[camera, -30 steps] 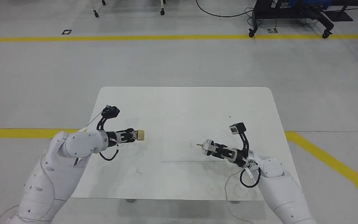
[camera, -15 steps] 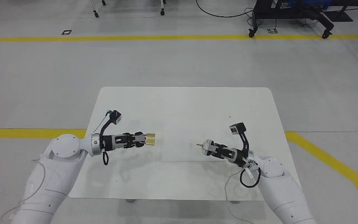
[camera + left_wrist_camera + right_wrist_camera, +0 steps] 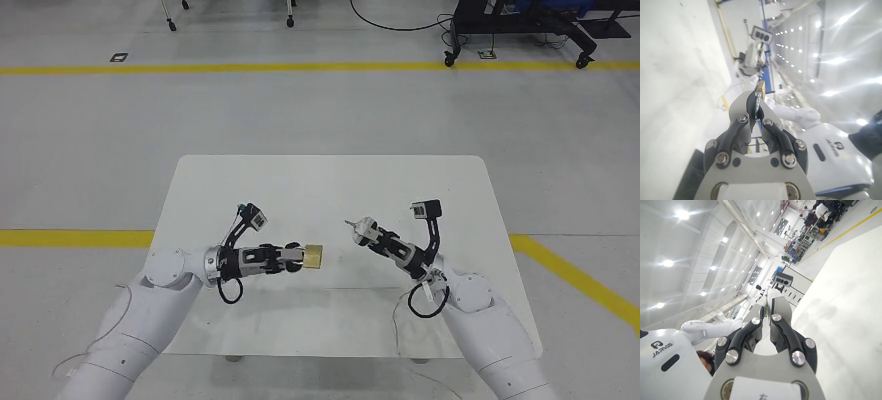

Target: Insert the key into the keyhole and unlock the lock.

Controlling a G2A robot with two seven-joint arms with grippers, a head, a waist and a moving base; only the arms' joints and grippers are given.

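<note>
A small brass padlock (image 3: 313, 256) is held above the white table (image 3: 330, 190), left of centre, by my left gripper (image 3: 297, 256), which is shut on its steel shackle. In the left wrist view the lock (image 3: 761, 90) sticks out past the closed fingertips of that gripper (image 3: 755, 102). My right gripper (image 3: 362, 232) is right of centre, raised off the table and shut on the key (image 3: 350, 225), whose thin metal tip points toward the lock. A gap of open air separates the key tip and the lock. In the right wrist view this gripper (image 3: 767, 302) is pinched shut, the key seen edge-on.
The table's near edge (image 3: 330, 352) lies below both arms. A yellow floor line (image 3: 60, 238) runs past either side of the table. A wheeled cart (image 3: 520, 25) stands far back on the floor.
My left arm has swung the lock from the table's left side toward the centre. My right gripper has lifted the key up and slightly away from the near edge.
</note>
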